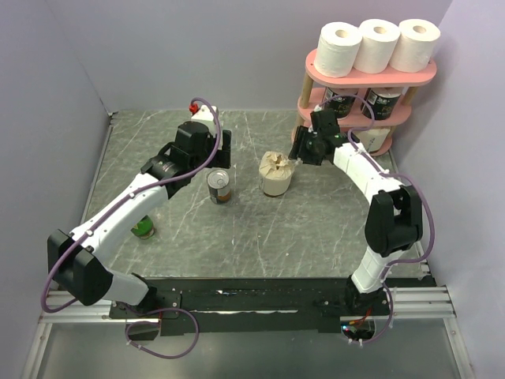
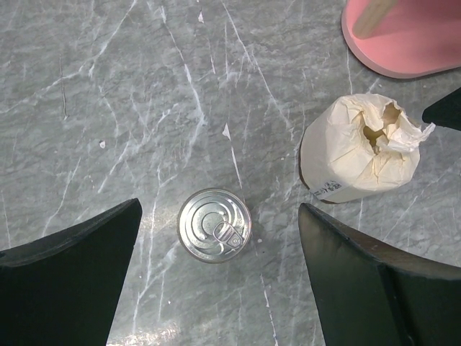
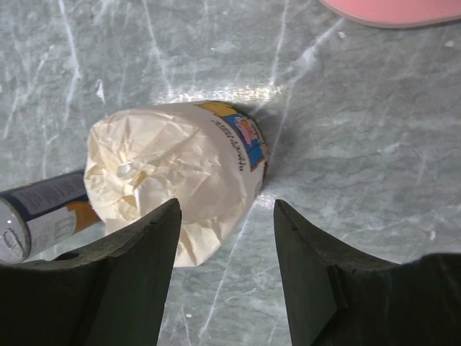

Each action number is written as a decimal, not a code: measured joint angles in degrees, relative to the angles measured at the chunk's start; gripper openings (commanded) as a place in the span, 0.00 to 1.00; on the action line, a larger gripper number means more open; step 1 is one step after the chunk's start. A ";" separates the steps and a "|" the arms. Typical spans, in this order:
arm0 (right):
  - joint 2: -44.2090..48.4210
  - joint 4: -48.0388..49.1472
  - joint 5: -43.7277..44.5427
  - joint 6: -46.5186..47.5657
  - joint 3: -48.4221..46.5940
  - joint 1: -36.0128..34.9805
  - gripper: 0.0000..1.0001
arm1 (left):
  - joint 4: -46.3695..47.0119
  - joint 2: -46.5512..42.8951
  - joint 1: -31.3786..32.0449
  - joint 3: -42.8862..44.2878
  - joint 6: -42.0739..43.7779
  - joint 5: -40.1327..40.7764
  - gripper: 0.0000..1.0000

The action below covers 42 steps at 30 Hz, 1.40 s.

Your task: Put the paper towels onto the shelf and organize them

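Three plump white paper towel rolls (image 1: pixel 377 46) stand side by side on the top board of the pink three-tier shelf with pale wooden posts (image 1: pixel 371 78), which you see at the far right corner of the grey marbled counter (image 1: pixel 237 229). Two rolls with black printed sides (image 1: pixel 384 103) sit on its middle tier, the left one partly hidden behind your right arm. One cream paper-wrapped roll (image 1: pixel 275 174) stands upright near the middle of the counter, apart from the shelf, its crumpled top facing up.

Your right end effector (image 3: pixel 227 205) is partly open and sits right at that cream roll's shelf-side edge. In its wrist view the roll lies just ahead of the gap between the two dark fingers. Whether either finger touches the wrapping, you cannot tell.

Your left end effector (image 2: pixel 220 209) is spread and holds nothing. It hangs above a small silver metal can with a dark label (image 1: pixel 219 187), which stands upright just left of the cream roll. A small green object (image 1: pixel 143 230) lies partly hidden under your left arm.
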<state>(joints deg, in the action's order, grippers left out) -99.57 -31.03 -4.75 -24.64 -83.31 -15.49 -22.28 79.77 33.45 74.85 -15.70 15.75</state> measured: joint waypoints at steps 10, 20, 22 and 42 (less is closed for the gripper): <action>-0.81 3.21 -2.99 -1.95 1.38 -1.18 0.64 | 0.00 0.00 0.02 0.00 0.02 0.24 0.96; -3.04 4.96 -3.58 -3.21 4.04 -2.19 0.64 | 0.00 -0.02 0.02 0.00 0.00 0.31 0.96; -3.37 5.33 -3.58 -3.21 4.04 -2.38 0.64 | 0.00 0.00 0.02 0.02 0.02 0.48 0.96; -3.48 5.84 0.68 -4.42 6.58 -1.68 0.40 | 0.00 -0.02 0.17 0.00 0.00 1.27 0.96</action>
<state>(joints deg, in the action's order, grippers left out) -103.04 -25.19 -4.08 -29.06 -76.73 -17.17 -22.28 79.75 33.63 74.85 -15.70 17.02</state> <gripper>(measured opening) 0.476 0.966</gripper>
